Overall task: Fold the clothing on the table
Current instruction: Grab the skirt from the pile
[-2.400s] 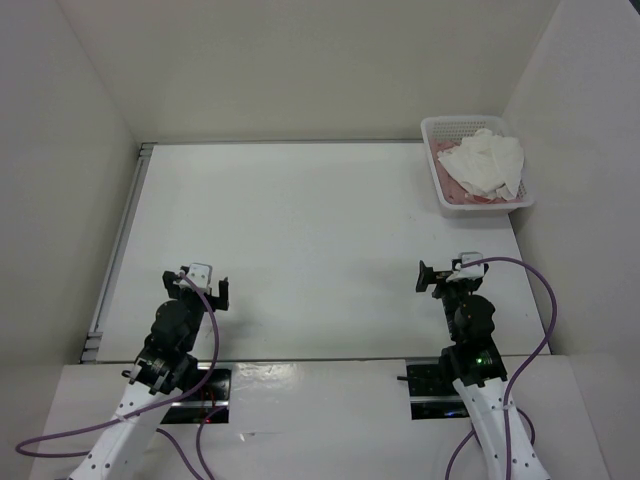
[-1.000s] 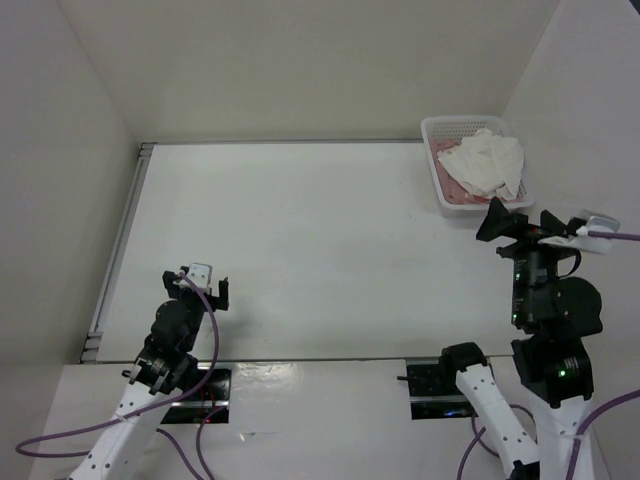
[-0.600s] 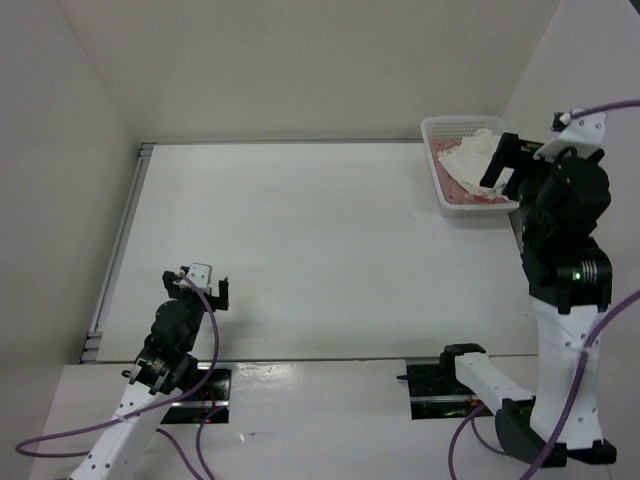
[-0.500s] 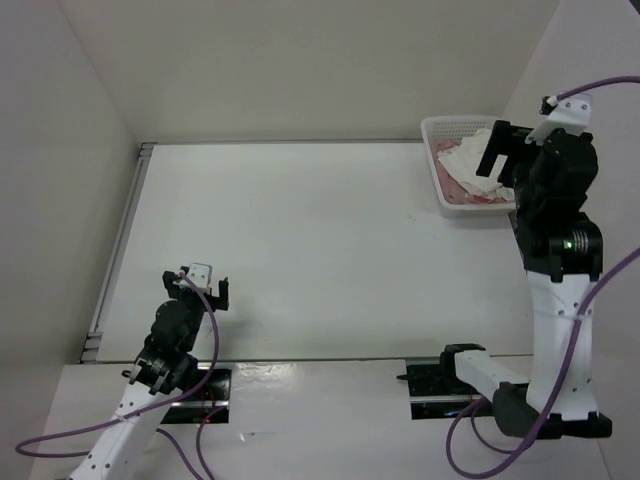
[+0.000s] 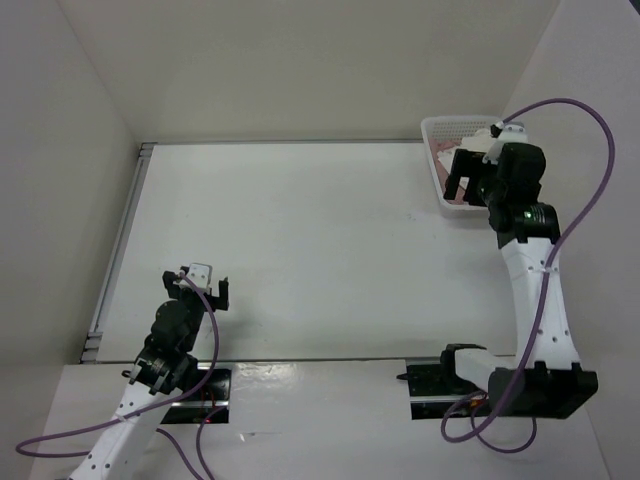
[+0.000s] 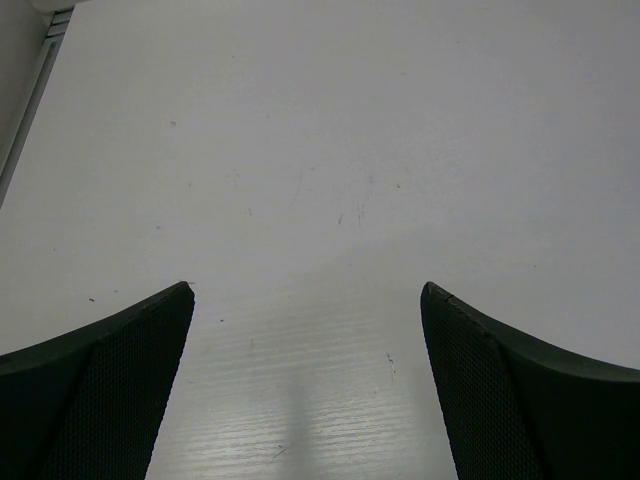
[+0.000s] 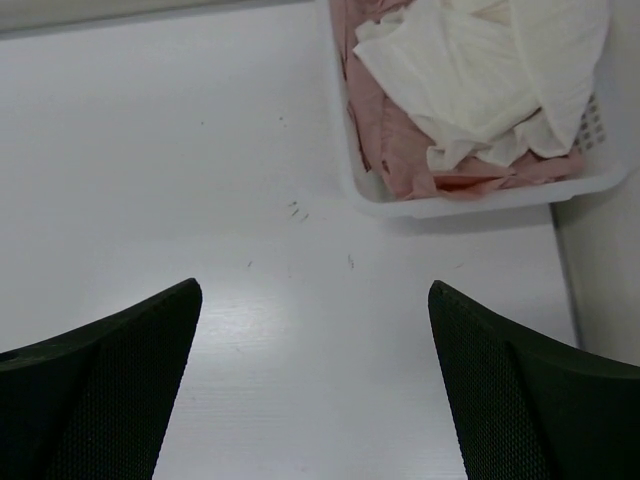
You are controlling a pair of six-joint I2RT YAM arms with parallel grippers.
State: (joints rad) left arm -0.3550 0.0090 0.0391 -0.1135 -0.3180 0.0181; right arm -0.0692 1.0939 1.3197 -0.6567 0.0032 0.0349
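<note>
At the near left edge of the table [image 5: 300, 230], your left gripper [image 5: 203, 287] hangs with its jaws wide apart and empty. Farther out, your right gripper [image 7: 315, 290], equally spread and holding nothing, hovers just short of the basket [image 7: 480, 205] in the far right corner. There the clothing [image 7: 480, 70] lies crumpled atop a pink garment [image 7: 400, 165]; it looks light, limp and prone to bunching, so pinch an upper white fold only.

White walls [image 5: 300, 60] 3 sides, even light
</note>
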